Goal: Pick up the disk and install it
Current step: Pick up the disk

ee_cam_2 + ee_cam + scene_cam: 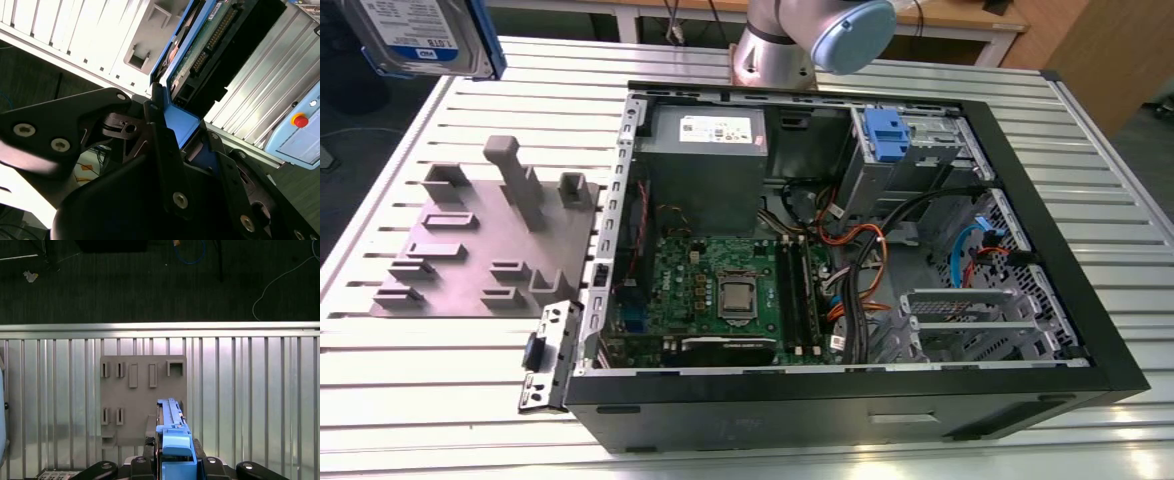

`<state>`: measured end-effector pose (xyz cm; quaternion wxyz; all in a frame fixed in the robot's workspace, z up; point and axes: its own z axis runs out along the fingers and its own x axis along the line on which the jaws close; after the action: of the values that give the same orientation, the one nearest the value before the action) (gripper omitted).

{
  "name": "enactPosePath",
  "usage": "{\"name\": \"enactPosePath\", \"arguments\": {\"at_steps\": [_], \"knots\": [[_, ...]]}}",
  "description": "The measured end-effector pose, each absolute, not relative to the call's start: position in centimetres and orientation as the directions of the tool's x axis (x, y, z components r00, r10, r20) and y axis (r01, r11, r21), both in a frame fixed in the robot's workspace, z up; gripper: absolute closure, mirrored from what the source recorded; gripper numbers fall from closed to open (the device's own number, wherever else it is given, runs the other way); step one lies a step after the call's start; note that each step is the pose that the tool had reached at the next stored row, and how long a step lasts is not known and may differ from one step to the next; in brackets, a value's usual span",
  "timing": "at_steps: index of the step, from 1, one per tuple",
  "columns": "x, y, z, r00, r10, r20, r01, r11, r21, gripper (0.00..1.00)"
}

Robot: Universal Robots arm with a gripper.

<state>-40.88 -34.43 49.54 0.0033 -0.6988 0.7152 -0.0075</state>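
Claw (pixel 192 142): fingers (pixel 160 150) matt black, plastic-looking; screws (pixel 180 199) bright metal.
Disk (pixel 200 55) clamped between fingers: smooth blue plastic rails, green circuit board, silver metal body, glossy paper label.
Below claw: fixture plate (pixel 142 400), matt grey plastic, smooth.
Under plate: table (pixel 250 390), ribbed aluminium, satin sheen.
Well apart from claw: computer case (pixel 854 410), matt black shell, dull grey sheet metal inside.

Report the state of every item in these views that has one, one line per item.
Silver-grey metal disk with blue plastic rails: raised clear of the table, gripped by one blue rail.
Black end effector: shut on the disk.
Black computer tower case: lying on its side, side panel off, interior exposed.
Grey slotted holder plate: flat on the table, visible slots empty.
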Motion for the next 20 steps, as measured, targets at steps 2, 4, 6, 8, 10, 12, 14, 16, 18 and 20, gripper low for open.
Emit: {"name": "enactPosePath", "arguments": {"at_steps": [2, 4, 6, 8, 10, 12, 14, 16, 18, 20], "knots": [[-40.9, -34.4, 49.5, -0.023, -1.000, 0.006, -1.000, 0.023, -0.015, 0.64], [-40.9, -34.5, 49.5, -0.023, -1.000, 0.006, -1.000, 0.023, -0.015, 0.64], [-40.9, -34.6, 49.5, -0.023, -1.000, 0.006, -1.000, 0.023, -0.015, 0.64], [-40.9, -34.7, 49.5, -0.023, -1.000, 0.006, -1.000, 0.023, -0.015, 0.64], [-40.9, -34.8, 49.5, -0.023, -1.000, 0.006, -1.000, 0.023, -0.015, 0.64], [-40.8, -34.9, 49.5, -0.023, -1.000, 0.006, -1.000, 0.023, -0.015, 0.64], [-40.5, -34.9, 49.5, -0.023, -1.000, 0.006, -1.000, 0.023, -0.015, 0.64], [-40.4, -35.0, 49.5, -0.023, -1.000, 0.006, -1.000, 0.023, -0.015, 0.64], [-40.4, -35.2, 49.5, -0.023, -1.000, 0.006, -1.000, 0.023, -0.015, 0.64], [-40.4, -35.5, 49.5, -0.023, -1.000, 0.006, -1.000, 0.023, -0.015, 0.64]]}}
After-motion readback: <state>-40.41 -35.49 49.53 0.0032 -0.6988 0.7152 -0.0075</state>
